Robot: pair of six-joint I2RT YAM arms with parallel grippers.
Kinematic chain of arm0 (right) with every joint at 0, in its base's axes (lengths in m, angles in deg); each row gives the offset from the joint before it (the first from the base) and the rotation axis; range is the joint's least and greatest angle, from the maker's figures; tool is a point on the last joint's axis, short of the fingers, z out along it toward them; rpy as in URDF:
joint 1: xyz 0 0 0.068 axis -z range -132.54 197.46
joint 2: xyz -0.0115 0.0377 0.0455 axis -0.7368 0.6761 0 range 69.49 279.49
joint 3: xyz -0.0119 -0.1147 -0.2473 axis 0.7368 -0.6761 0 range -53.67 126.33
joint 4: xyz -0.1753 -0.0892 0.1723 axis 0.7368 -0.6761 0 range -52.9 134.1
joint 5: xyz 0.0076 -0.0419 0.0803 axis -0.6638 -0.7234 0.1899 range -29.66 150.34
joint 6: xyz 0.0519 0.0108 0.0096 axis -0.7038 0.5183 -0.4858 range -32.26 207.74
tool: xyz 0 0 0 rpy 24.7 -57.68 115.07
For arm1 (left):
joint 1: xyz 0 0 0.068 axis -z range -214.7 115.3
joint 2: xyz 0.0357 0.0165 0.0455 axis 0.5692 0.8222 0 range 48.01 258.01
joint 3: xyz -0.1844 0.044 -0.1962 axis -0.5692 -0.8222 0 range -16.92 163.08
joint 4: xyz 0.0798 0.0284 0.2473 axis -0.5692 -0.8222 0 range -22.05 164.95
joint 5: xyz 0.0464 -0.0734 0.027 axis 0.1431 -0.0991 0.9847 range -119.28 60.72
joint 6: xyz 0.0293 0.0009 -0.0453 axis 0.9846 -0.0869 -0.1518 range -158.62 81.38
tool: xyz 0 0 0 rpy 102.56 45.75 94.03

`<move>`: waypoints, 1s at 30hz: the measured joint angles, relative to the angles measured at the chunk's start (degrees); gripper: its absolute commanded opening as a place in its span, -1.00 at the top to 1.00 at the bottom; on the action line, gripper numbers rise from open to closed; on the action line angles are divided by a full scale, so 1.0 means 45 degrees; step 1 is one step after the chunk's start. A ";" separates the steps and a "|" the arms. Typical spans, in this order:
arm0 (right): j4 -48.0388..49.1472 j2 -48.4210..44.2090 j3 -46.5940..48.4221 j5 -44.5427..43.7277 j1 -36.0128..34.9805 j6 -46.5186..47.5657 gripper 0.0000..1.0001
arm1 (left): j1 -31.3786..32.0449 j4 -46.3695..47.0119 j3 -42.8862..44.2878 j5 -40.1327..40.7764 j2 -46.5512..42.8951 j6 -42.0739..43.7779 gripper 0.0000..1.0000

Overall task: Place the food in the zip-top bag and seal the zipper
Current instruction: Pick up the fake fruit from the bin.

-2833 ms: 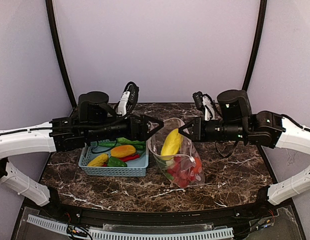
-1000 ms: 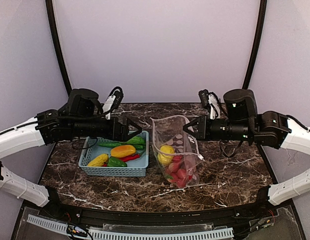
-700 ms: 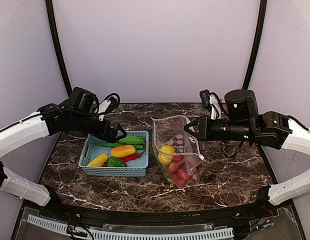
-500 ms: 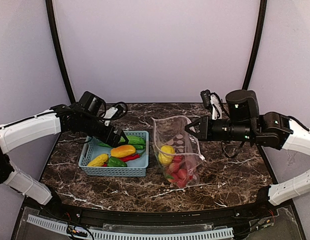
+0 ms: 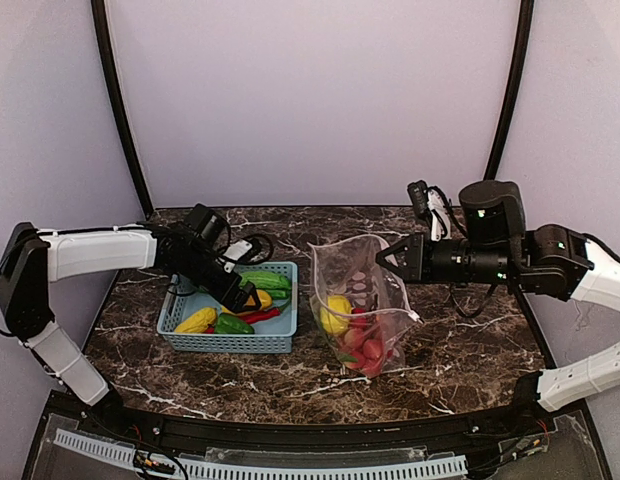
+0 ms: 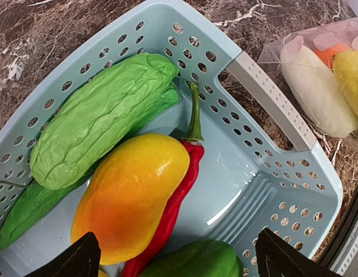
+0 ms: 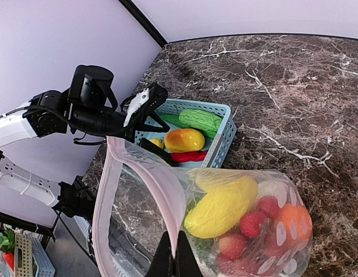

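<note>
My table (image 5: 470,350): dark marble-look top, polished, white-veined; basket (image 6: 196,29): pale blue perforated plastic, smooth sheen; zip-top bag (image 7: 138,196): clear crinkled film, glossy; orange-yellow mango (image 6: 130,196): smooth, shiny; green cucumber (image 6: 104,115): wrinkled, matt; my left arm (image 5: 90,250): white plastic shell, glossy.

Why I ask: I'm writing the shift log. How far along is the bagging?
Done: a yellow piece and strawberries sit in the zip-top bag. In hand: the right gripper pinches the bag's mouth edge, holding it open, while the left gripper hangs open over the orange-yellow mango in the basket. Left: that mango, the green cucumbers, red chili and corn, then sealing the zipper.
</note>
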 measured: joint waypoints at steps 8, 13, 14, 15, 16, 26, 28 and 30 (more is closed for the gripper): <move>0.0000 0.0029 0.0000 0.0005 0.0000 0.0005 1.00 | -0.0481 0.1122 -0.0083 0.0044 0.0680 0.0471 -0.89; 0.0005 0.0073 0.0000 0.0005 0.0000 0.0005 1.00 | -0.0529 0.1695 -0.0083 0.0034 0.1200 0.0612 -0.89; 0.0010 0.0083 0.0000 0.0010 0.0000 0.0005 1.00 | -0.0534 0.1749 -0.0083 0.0024 0.1273 0.0622 -0.89; 0.0010 0.0092 0.0000 0.0010 0.0000 0.0005 1.00 | -0.0534 0.1763 -0.0083 0.0015 0.1345 0.0646 -0.89; 0.0015 0.0102 0.0000 0.0010 0.0000 0.0005 1.00 | -0.0534 0.1763 -0.0083 0.0000 0.1404 0.0661 -0.89; 0.0010 0.0136 0.0000 0.0015 0.0024 0.0005 1.00 | -0.0544 0.1783 -0.0476 -0.0355 0.1418 0.0627 -0.88; 0.0015 0.0136 0.0000 0.0010 0.0024 0.0005 1.00 | -0.0559 0.1758 -0.0627 -0.0432 0.1336 0.0563 -0.88; 0.0010 0.0136 0.0000 0.0015 0.0024 0.0005 1.00 | -0.0559 0.1705 -0.0763 -0.0529 0.1224 0.0495 -0.87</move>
